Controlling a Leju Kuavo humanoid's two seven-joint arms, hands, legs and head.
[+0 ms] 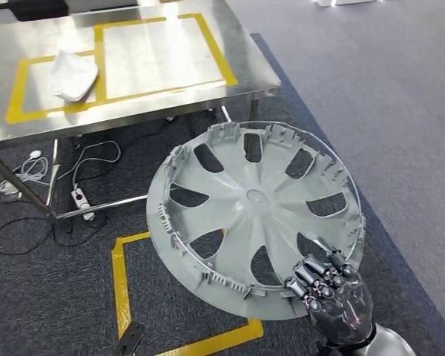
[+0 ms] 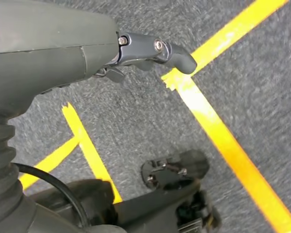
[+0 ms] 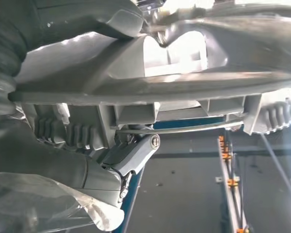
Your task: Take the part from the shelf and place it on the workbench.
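Grey plastic wheel cover (image 1: 254, 215) hangs off the right robot hand (image 1: 332, 293), pinched by its rim at 5 o'clock, short of the steel surface (image 1: 170, 96). One-edge grip, so it could easily tip or slip.

You get even, bright overhead light in the head view; the steel workbench (image 1: 153, 81) throws soft glare. Your left wrist view is reasonably sharp across the yellow floor tape (image 2: 224, 141). In the right wrist view, light blows out through the wheel cover (image 3: 173, 53), and the background is soft.
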